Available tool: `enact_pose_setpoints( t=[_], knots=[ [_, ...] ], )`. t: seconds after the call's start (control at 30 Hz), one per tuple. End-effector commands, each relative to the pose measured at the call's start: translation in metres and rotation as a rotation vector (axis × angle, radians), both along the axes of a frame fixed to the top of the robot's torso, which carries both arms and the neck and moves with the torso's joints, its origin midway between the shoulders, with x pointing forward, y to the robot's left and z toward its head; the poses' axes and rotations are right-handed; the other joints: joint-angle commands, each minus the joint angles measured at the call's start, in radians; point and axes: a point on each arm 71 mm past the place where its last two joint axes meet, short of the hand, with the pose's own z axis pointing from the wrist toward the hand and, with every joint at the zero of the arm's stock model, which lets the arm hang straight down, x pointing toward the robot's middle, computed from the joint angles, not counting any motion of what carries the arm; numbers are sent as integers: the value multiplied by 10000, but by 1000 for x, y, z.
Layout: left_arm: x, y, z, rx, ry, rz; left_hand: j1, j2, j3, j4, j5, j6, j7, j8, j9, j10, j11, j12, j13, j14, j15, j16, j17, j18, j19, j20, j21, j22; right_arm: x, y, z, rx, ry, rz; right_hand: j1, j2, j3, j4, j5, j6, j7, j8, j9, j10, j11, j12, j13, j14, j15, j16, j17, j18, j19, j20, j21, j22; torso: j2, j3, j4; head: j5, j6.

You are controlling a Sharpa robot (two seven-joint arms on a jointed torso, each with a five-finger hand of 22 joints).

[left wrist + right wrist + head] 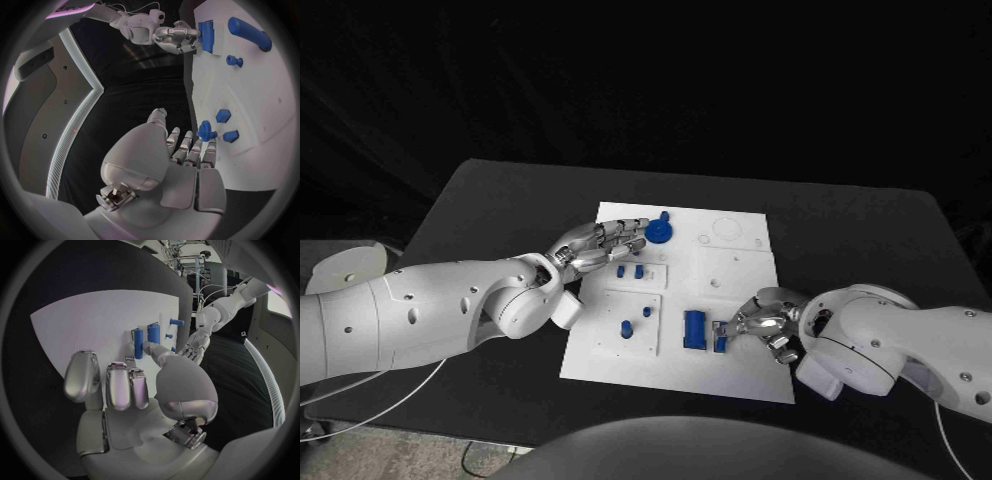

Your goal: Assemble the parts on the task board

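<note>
Parts are seen distributed across the task board point(733, 300), which lies flat in the middle of the black desk point(488, 200). A blue gear point(658, 233) sits near the board's far left corner, with the left hand point(596, 245) just beside it, fingers point(187, 150) extended and apart, nothing held. Two blue blocks point(694, 329) lie near the board's near edge. The right hand point(769, 320) is placed just beside them, fingers point(119, 385) loosely curled; whether anything is gripped cannot be told. Small blue pegs point(626, 328) are noted on the board's left half.
</note>
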Motion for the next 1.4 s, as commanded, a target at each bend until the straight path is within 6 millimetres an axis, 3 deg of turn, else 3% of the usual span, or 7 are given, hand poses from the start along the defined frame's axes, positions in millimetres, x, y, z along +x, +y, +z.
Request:
enact_pose_setpoints(
  t=[0.03, 0.37, 0.57, 0.93, 1.03, 1.13, 1.4],
  knots=[
    [-4, -5, -3, -86, 202, -399, 75, 9, 79, 5, 32, 65, 15, 68, 14, 77, 15, 23, 11, 81, -2, 65, 9, -154, 82, -20, 44, 14, 0, 0, -1, -81, -13, 69, -35, 104, -90, 44, -182, -46, 8, -54, -36, 1050, 105, 38, 2633, 527, 101, -61, -3, 62, -71, 13, -45, 1527, 2, 1, 1, -2, 0],
    [-4, -5, -3, -74, 254, -437, 110, 6, 112, -28, 60, 101, 83, 89, 17, 90, -7, 17, 9, 86, 1, 69, 10, -157, 90, -20, 46, 7, 1, 0, -1, -176, -58, 204, -129, 20, -358, 209, -771, -76, 30, -97, -94, 1050, 125, 38, 2633, 528, 118, -70, -16, 69, -77, 32, -84, 1519, -11, 5, -7, -3, 0],
    [-4, -5, -4, -63, 291, -455, 128, 4, 131, -47, 75, 117, 119, 99, 18, 95, -21, 10, 8, 88, 3, 70, 10, -160, 93, -21, 47, 3, 0, 1, -1, -293, -156, 525, -166, -147, -658, 261, -1269, 39, -2, 112, -5, 1050, 102, 38, 2633, 532, 106, -61, -3, 71, -76, 32, -94, 1519, -2, 3, -2, -6, 0],
    [-4, -5, -5, -42, 345, -460, 159, -2, 162, -82, 117, 155, 169, 119, 21, 103, -40, 2, 8, 96, 4, 75, 11, -164, 94, -21, 46, -6, -2, 4, -1, -338, -121, 891, 39, -182, -1134, 244, -1125, 97, -136, 702, 368, 1050, -7, 38, 2633, 536, 19, -45, 21, 73, -69, -39, -91, 1524, -10, 0, 0, 13, 0],
    [-5, -5, -6, -38, 367, -461, 172, -3, 177, -97, 135, 182, 191, 132, 24, 107, -50, 0, 7, 95, 4, 75, 11, -166, 94, -21, 45, -10, -2, 4, 0, -330, -199, 959, 86, -170, -1313, 266, -1213, 8, -170, 986, 597, 1050, -40, 38, 2633, 541, -12, -31, 41, 70, -65, -64, -89, 1526, -11, -1, 1, 10, 0],
    [-5, -5, -7, -32, 398, -463, 191, -5, 199, -121, 152, 231, 241, 156, 31, 112, -77, -5, 7, 98, 3, 77, 12, -168, 97, -21, 45, -13, -2, 4, 0, -281, -328, 999, 135, -114, -1580, 347, -1331, -178, -240, 1563, 1091, 1050, -102, 38, 2633, 548, -56, -8, 74, 70, -61, -107, -92, 1527, -7, -2, -2, 24, 0],
    [-7, -4, -9, -36, 440, -452, 218, -6, 237, -156, 184, 312, 309, 195, 40, 124, -113, -10, 8, 107, 2, 83, 13, -171, 103, -21, 46, -18, 0, 4, 8, 10, -1523, 891, 213, 99, -1704, 518, -996, -465, -288, 1996, 1484, 1050, -134, 38, 2633, 575, -86, 77, 190, 63, -41, -141, -45, 1542, -2, 6, 1, 70, 0]
  ],
)
